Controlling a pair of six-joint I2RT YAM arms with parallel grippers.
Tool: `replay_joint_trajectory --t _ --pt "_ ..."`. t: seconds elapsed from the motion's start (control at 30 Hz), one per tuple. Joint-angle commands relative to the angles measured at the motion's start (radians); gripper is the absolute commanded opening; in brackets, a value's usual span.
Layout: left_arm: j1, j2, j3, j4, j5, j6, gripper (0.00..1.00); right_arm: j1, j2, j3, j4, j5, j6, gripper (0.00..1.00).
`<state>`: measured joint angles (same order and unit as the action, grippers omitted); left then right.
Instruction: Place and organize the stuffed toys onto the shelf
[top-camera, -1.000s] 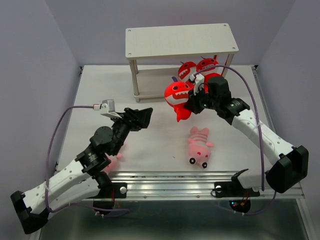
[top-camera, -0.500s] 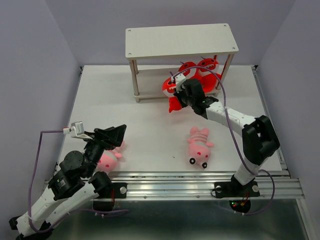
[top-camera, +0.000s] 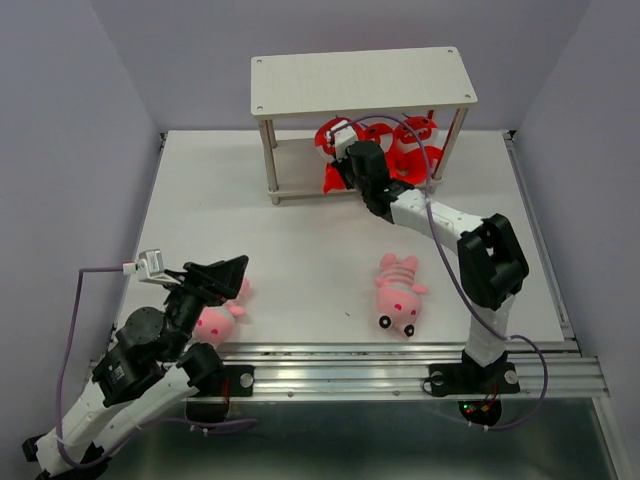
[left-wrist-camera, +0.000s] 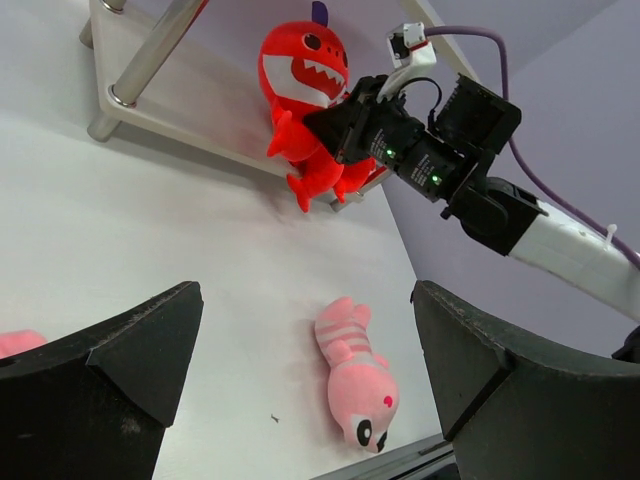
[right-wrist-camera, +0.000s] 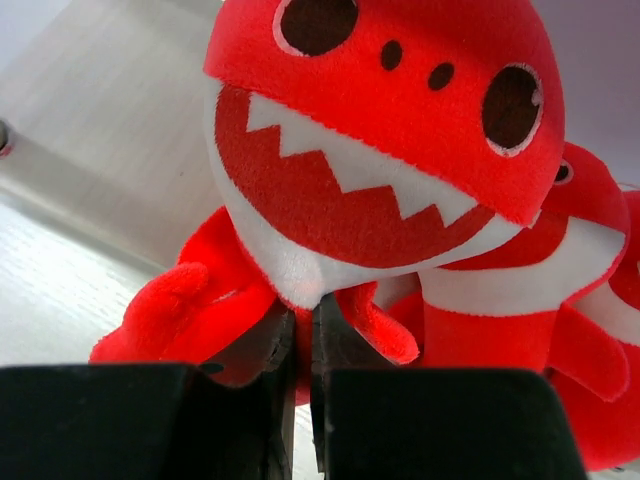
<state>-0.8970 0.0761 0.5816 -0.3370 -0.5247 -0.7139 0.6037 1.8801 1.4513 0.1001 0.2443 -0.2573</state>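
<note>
My right gripper (top-camera: 352, 168) is shut on a red monster (top-camera: 328, 138) and holds it upright at the front of the shelf's (top-camera: 360, 82) lower tier. In the right wrist view the fingers (right-wrist-camera: 303, 330) pinch its belly under the grin (right-wrist-camera: 380, 130), and another red monster (right-wrist-camera: 570, 260) is close behind on the right. Two red monsters (top-camera: 412, 145) sit on the lower tier to the right. One pink striped toy (top-camera: 398, 292) lies on the table at centre right. My left gripper (top-camera: 225, 275) is open and empty above the other pink toy (top-camera: 215, 320).
The left wrist view shows the held red monster (left-wrist-camera: 300, 70), the right arm (left-wrist-camera: 470, 160), the shelf's lower board (left-wrist-camera: 180, 115) and the pink toy (left-wrist-camera: 355, 375) near the table's metal front rail (top-camera: 340, 365). The shelf's top board carries nothing.
My right arm has carried the red monster from in front of the shelf back and slightly down to its lower tier. My left arm has drawn back towards the near edge, above the left pink toy.
</note>
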Motion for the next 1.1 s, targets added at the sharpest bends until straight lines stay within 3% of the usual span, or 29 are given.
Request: replay_joint_trajectory --t 0.0,0.33,0.47,0.57,1.07 --pt "-0.003 -0.025 -0.003 0.001 -0.011 -0.019 0.97 0.007 0.068 0.076 0.107 0.07 -0.02 0.06" --pt "-0.003 -0.059 -0.022 -0.005 0.003 -0.044 0.97 0.007 0.137 0.11 0.124 0.089 -0.042 0.24" --pt "-0.003 -0.056 -0.019 -0.007 0.008 -0.044 0.97 0.007 0.139 0.098 0.128 0.098 -0.043 0.43" --pt "-0.003 -0.059 -0.019 -0.01 0.008 -0.045 0.97 0.007 0.133 0.098 0.13 0.098 -0.034 0.51" --pt "-0.003 -0.072 -0.02 -0.008 0.017 -0.048 0.97 0.007 0.045 0.089 0.079 0.055 0.026 0.69"
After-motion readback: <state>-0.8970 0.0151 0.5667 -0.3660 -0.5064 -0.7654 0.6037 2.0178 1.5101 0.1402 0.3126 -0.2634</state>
